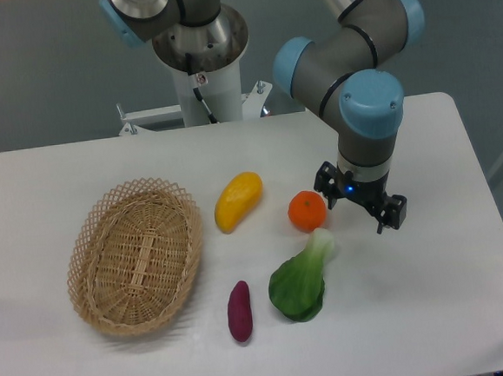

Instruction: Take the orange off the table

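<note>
The orange (307, 211) is a small round bright-orange fruit lying on the white table (436, 313), right of centre. My gripper (362, 207) points straight down just to the right of it, close to the fruit but not around it. Its black fingers (394, 212) stand spread apart, so it is open with nothing in it. The wrist does not hide the fingertips from above.
A yellow-orange mango-like fruit (238, 200) lies left of the orange. A green leafy vegetable (302, 280) sits right below it, its stalk almost touching. A purple sweet potato (239, 311) lies further left, and a wicker basket (135, 256) stands on the left side.
</note>
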Motion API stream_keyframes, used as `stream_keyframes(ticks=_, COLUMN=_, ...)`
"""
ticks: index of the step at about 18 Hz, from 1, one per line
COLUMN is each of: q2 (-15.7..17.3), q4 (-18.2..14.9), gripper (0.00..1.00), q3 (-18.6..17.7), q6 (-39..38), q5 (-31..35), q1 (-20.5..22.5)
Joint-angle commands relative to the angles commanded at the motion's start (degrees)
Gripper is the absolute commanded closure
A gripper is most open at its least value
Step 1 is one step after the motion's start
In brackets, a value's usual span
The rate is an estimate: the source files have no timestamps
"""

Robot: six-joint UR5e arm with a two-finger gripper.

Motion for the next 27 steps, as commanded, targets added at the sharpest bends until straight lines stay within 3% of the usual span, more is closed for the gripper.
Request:
stream_keyframes(ticks=7, q2=-0.09, q4=-0.35, gripper=0.0, q3=-0.09, q6=-0.26, q5=0.09, q1=-0.17)
stream_keyframes(ticks=11, q2=1.05, q4=0.44, gripper=0.0, q3=-4.56, q6=-1.5, q5=-0.17, q1=-0.18)
stream_keyframes(ticks=21, q2=1.93, q4=0.53, gripper=0.0, q3=-5.89, q6=-1.05, q5=-0.79, q1=0.0)
stream_keyframes(ticks=27, q2=2.11, q4=0.53, gripper=0.0, q3=-9.4, q6=-1.49, q5=-0.79, q1=0.26)
